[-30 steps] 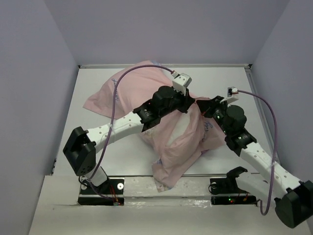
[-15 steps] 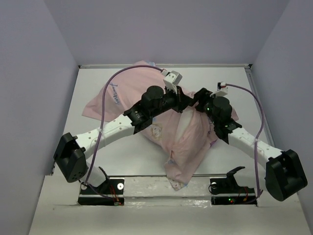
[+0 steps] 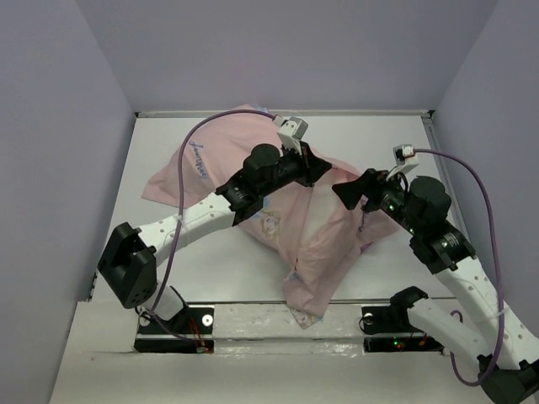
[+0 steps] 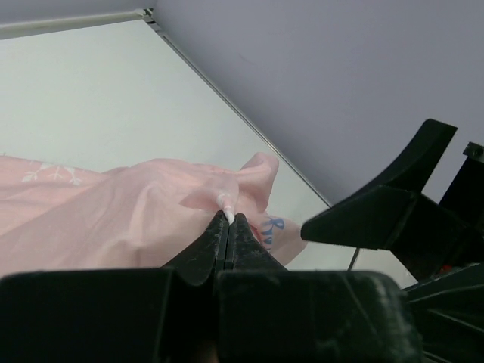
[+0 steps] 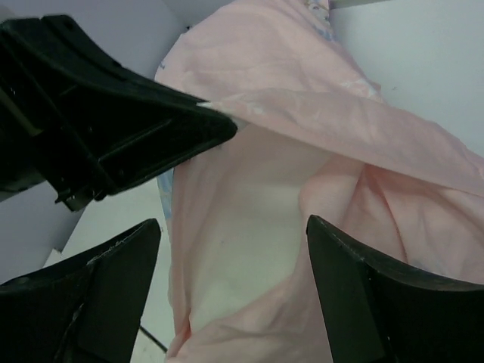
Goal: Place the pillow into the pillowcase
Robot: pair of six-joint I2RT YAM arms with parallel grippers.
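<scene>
changed: right fingers (image 3: 349, 187) just opened wide, dropped the pillowcase (image 3: 210, 168) hem and backed off to its right.
left fingers (image 4: 229, 219): still pinched shut on the pillowcase's top edge, holding it up.
pillow (image 5: 242, 249): pale bulk showing inside the pillowcase mouth.
meaning: likely a regrasp; the pillow is not fully in.

pale pink pillowcase (image 3: 221, 168) with faint prints and blue script, rumpled, spread from far left to near centre, one edge pinched up at centre, mouth gaping toward the right, pillow (image 5: 242, 257) mostly covered, whitish surface showing inside the mouth, bulging the near half
</scene>
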